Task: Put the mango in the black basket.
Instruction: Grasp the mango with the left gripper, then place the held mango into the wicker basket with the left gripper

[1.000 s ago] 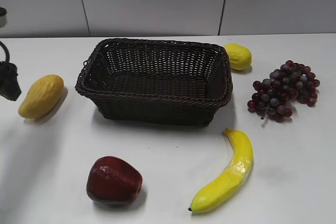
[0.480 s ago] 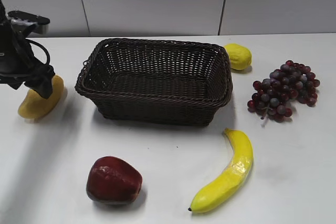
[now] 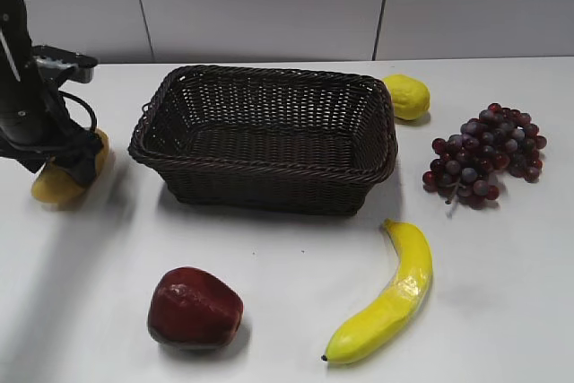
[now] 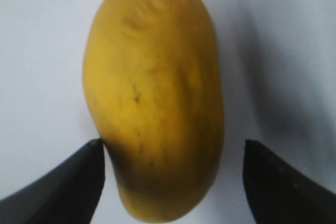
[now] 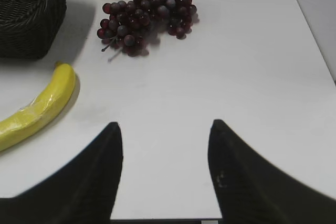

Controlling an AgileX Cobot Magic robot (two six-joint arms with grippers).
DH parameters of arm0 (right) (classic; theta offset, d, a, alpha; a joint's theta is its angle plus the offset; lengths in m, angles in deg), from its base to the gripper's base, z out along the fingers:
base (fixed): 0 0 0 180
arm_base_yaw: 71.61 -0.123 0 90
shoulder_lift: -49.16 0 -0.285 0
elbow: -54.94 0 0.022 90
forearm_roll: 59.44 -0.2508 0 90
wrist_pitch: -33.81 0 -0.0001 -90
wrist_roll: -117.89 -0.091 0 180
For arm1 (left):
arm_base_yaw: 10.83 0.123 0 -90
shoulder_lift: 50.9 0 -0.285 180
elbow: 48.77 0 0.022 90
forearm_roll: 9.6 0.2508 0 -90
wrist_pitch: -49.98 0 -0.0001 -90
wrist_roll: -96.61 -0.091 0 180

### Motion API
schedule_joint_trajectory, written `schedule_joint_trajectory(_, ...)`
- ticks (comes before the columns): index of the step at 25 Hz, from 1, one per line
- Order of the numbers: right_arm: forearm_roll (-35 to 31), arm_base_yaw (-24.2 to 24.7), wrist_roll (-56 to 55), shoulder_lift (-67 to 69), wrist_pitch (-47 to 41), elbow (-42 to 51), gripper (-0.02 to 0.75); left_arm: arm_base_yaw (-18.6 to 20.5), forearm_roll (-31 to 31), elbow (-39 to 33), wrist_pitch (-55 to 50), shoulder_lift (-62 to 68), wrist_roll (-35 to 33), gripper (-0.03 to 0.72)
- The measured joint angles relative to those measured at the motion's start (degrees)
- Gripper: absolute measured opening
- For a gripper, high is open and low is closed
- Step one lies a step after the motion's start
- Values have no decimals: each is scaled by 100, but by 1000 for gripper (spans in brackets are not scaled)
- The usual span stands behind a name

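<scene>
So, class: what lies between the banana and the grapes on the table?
Nothing: bare white table separates the banana from the grapes, clearest in the right wrist view.

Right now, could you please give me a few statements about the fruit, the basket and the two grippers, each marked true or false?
1. The left gripper has its fingers open on either side of the mango. True.
2. The black basket holds the lemon. False: the basket is empty; the lemon lies on the table beside it.
3. The right gripper holds the banana. False: it is open and empty; the banana lies on the table.
4. The grapes lie right of the basket. True.
</scene>
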Motion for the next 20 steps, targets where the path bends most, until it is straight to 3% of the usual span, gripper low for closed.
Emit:
schedule_joint_trajectory(6, 0, 0, -6, 0, 0, 0, 407, 0, -5, 0, 41, 224, 0, 602)
schedule_joint_trajectory(11, 0, 0, 1, 0, 0, 0, 407, 0, -5, 27, 49, 224, 0, 522)
schedule_joint_trajectory(14, 0, 0, 1, 0, 0, 0, 407, 0, -16, 84, -91, 224, 0, 522)
schedule_joint_trajectory(20, 0, 0, 1, 0, 0, 0, 407, 0, -16, 712, -752, 152, 0, 522)
